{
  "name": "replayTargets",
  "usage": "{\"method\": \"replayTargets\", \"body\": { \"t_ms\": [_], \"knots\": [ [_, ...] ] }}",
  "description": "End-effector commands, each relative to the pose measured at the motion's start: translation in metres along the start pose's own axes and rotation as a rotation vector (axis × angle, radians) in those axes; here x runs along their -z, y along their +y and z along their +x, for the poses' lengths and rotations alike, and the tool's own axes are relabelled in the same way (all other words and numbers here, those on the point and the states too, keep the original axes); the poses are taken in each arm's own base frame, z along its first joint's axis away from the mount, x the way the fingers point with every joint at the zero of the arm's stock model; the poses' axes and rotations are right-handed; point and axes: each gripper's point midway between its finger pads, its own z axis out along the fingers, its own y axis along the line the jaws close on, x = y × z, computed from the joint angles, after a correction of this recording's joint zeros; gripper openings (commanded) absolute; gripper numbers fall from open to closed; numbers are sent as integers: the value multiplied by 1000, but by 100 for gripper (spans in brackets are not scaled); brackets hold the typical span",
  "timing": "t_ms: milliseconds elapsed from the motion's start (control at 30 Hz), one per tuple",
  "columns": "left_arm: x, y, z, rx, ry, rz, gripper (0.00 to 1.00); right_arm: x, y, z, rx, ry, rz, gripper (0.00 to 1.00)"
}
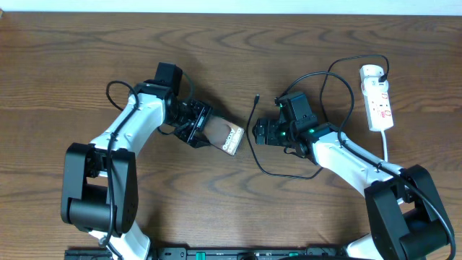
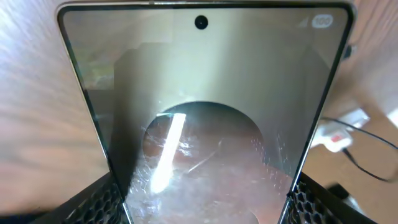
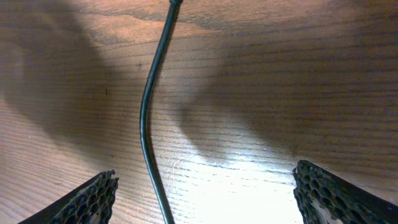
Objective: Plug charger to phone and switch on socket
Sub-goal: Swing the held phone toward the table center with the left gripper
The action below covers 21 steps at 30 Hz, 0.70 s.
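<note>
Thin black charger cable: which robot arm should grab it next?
Right: the right gripper hovers open with the thin black charger cable between its fingers; the left gripper holds the slim dark phone.

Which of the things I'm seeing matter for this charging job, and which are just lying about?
Job:
phone, in the left gripper
charger cable
socket strip

Just there:
white cord of the strip
wooden table

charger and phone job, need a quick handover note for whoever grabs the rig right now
Left gripper: shut on the phone.
Right gripper: open above the charger, which lies loose on the table between its fingers.
Socket: at the table's right edge, switch state unreadable.
Done: phone gripped.
Left: grip charger tip, plug it into phone, switch socket on.
</note>
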Motion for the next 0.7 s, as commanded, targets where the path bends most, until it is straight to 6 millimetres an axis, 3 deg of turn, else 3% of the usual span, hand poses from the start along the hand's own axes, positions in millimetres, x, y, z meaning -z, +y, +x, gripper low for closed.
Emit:
{"method": "replayTargets", "body": {
  "t_ms": [0, 233, 367, 667],
  "knots": [
    [17, -24, 35, 63, 171, 100, 7, 0, 1, -4, -15, -6, -4, 89],
    [24, -32, 58, 65, 318, 143, 7, 1, 0, -5, -41, -7, -3, 90],
    [28, -35, 68, 154, 386, 144, 7, 1, 0, -5, -41, -7, -2, 90],
    [35, -53, 52, 193, 355, 209, 7, 1, 0, -3, -54, 2, -4, 91]
  ]
}}
